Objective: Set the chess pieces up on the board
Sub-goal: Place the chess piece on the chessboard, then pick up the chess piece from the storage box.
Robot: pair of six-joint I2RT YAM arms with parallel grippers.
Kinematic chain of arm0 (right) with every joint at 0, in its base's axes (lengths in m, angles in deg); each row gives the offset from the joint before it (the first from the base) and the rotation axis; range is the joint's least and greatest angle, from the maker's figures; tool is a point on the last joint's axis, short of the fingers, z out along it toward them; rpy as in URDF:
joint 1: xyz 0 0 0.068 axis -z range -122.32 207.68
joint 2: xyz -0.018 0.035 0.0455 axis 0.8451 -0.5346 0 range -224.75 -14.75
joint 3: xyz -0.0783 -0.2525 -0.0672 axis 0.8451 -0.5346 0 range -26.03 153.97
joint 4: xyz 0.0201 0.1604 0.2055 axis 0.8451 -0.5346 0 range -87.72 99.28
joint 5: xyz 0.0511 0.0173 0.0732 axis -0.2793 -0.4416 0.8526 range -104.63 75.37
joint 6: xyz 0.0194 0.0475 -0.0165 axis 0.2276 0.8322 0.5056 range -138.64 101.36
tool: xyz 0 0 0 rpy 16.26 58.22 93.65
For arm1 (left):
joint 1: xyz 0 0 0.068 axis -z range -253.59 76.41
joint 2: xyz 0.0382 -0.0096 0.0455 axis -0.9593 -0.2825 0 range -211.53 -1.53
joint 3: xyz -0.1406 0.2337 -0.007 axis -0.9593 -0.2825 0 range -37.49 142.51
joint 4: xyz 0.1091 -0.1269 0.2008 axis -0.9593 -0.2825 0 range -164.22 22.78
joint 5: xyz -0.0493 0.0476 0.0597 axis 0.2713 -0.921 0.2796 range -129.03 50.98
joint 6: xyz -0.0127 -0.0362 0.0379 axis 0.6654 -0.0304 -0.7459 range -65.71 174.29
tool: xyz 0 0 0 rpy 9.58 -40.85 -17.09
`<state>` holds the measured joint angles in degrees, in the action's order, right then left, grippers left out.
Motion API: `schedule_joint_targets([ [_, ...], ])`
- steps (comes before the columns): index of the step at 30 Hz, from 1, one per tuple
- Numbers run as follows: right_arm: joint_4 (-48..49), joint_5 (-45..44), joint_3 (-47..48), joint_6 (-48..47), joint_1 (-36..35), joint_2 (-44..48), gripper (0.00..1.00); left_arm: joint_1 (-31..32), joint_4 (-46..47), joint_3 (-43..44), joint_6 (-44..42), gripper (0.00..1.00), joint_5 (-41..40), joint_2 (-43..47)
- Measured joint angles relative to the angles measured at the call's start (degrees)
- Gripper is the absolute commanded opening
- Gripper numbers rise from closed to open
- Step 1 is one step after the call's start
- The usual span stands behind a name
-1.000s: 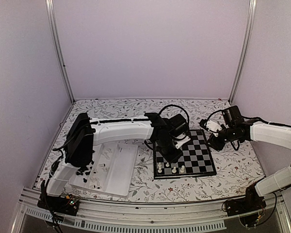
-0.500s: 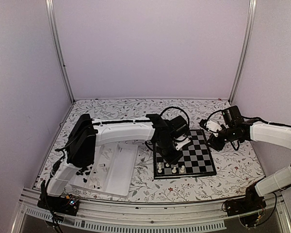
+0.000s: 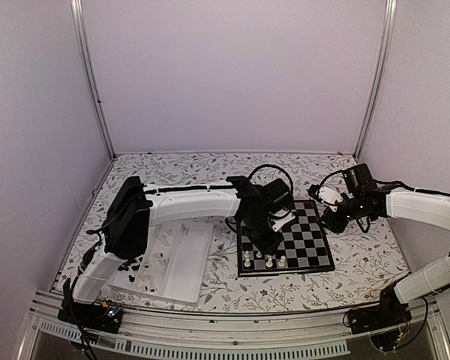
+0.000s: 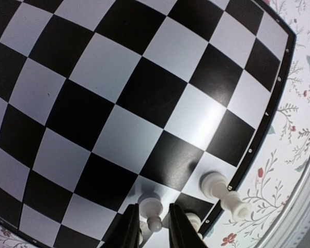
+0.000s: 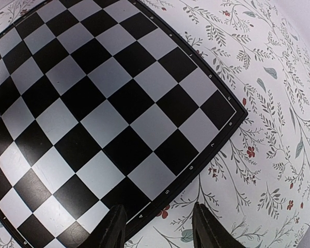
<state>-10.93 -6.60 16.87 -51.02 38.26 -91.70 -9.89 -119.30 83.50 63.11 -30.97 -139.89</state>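
The board (image 3: 304,234) lies right of centre, with white chess pieces (image 3: 269,262) along its near left edge. My left gripper (image 3: 265,241) hangs low over that corner. In the left wrist view its fingers (image 4: 130,222) stand narrowly apart around a white pawn (image 4: 151,206) that stands on a silver square; the right finger leaves a small gap. A taller white piece (image 4: 219,191) stands beside it at the border, and another (image 4: 195,222) is partly hidden. My right gripper (image 3: 331,217) is open and empty over the board's right edge (image 5: 206,150).
A white compartment tray (image 3: 181,262) lies left of the board, with black pieces (image 3: 131,266) and a few white ones in its left part. The left arm reaches across above the tray. The floral tablecloth (image 5: 268,129) surrounds the board.
The left gripper has shifted very slightly over the board's near left corner. The right arm has not moved.
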Motion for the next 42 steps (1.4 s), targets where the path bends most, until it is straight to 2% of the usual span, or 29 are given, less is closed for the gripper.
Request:
schedule_joint_targets([
  [6, 0.0, 0.0, 0.0, 0.0, 0.0, 0.0, 0.46, 0.0, 2.4, -2.5, 1.3, 0.26, -3.7, 3.3],
  [11, 0.0, 0.2, 0.0, 0.0, 0.0, -0.2, 0.46, 0.0, 4.9, -15.4, 3.1, 0.27, -11.4, 18.9],
  [15, -0.4, 1.3, 0.2, 0.0, 0.0, -0.4, 0.46, -0.7, 4.8, -24.6, 7.6, 0.27, -16.8, 31.7],
  [19, -3.0, 8.4, 3.0, 0.5, 0.0, 0.5, 0.49, -1.9, 3.6, -37.3, 14.4, 0.26, -20.2, 40.3],
  [22, -4.6, 17.0, 5.9, -0.1, 0.0, 4.1, 0.50, -3.4, -0.1, -47.1, 19.5, 0.23, -21.0, 43.3],
  [26, -6.3, 27.2, 11.6, -2.4, -0.8, 5.0, 0.52, -5.7, -4.5, -55.8, 24.5, 0.20, -20.5, 47.4],
  [28, -6.4, 29.6, 12.4, -3.4, -2.0, 4.2, 0.53, -6.4, -6.0, -58.6, 26.6, 0.19, -20.0, 50.4],
  [33, -8.2, 31.5, 9.2, -5.9, -5.1, 2.5, 0.54, -7.1, -8.3, -64.7, 30.6, 0.19, -18.9, 55.8],
  [42, -9.6, 31.4, 8.1, -7.5, -5.4, 2.1, 0.53, -10.6, -7.7, -68.9, 30.7, 0.18, -17.8, 56.3],
])
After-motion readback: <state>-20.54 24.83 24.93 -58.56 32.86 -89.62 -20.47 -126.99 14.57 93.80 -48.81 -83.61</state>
